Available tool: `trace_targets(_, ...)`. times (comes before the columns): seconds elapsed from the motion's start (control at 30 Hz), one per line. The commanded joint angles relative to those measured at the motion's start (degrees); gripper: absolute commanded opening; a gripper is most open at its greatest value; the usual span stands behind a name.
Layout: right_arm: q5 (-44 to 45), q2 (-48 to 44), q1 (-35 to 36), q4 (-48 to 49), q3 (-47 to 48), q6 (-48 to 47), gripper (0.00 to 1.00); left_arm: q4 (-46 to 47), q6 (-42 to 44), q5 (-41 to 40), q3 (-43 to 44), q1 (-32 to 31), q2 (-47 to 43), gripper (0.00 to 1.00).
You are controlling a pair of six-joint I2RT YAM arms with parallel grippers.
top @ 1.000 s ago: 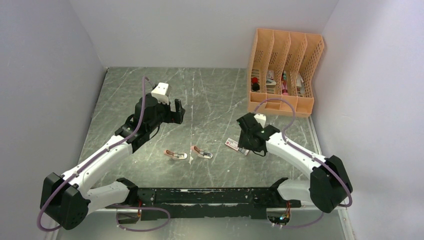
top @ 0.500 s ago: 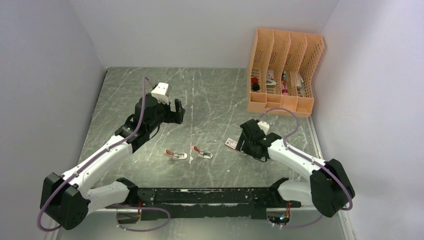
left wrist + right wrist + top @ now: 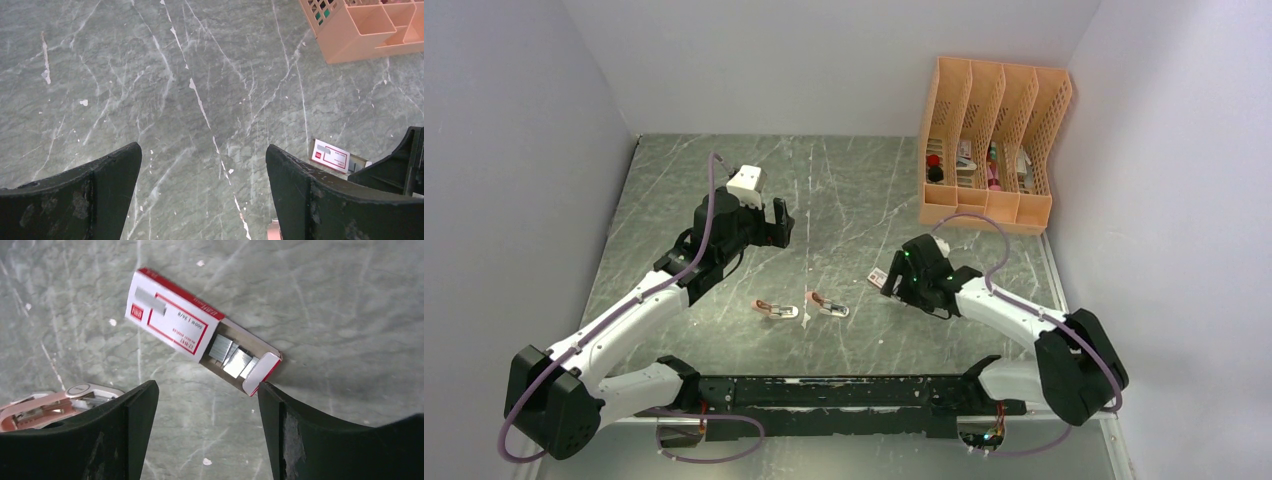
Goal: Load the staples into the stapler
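Right gripper [image 3: 206, 399]: my jaws stand wide apart and hold nothing. They hang low over the table [image 3: 325, 300], and the gap faces the open end of the staple box [image 3: 172, 315].

The box lies flat and askew. Its brown tray [image 3: 250, 371] is drawn out of the red-and-white sleeve towards my right finger, and the end flap is folded up. Silvery staple strips [image 3: 232, 360] lie exposed in the tray, some slightly crooked. The pink stapler [image 3: 45, 407] lies just beside my left finger; I cannot tell whether its magazine is open.

Assessment: the step in hand is lifting a strip out of the tray. I should turn the wrist so the fingers cross a strip's long sides, then come down on the exposed tray and not on the sleeve. The grip should be light, since strips break easily. The box looks light and may slide or rise with the strip.

Left gripper [image 3: 202, 165]: jaws fully spread and empty over bare table, well apart from the box. It is free to steady the sleeve.
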Motion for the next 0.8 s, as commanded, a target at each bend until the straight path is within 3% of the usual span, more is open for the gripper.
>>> trace_targets(0.0, -5.34, 2.43, -0.05, 5.65, 0.44, -2.25, 0.78, -0.27, 0.04, 1.03, 0.67, 0.42, -0.28, 0.98)
trace_targets(0.23, -11.99, 4.51, 1.08, 10.64, 1.83, -6.87, 0.78, -0.35, 0.05, 0.85, 0.8, 0.49, -0.04, 0.98)
trace_targets(0.57, 4.08, 0.05, 1.24, -7.31, 8.86, -15.67, 0.76, -0.32, 0.14, 0.87, 0.81, 0.45, 0.04, 0.98)
trace_targets(0.77, 5.3, 5.14, 1.22, -8.24, 13.15, -22.45, 0.6, -0.46, 0.18, 0.55, 0.71, 0.42, -0.14, 0.98)
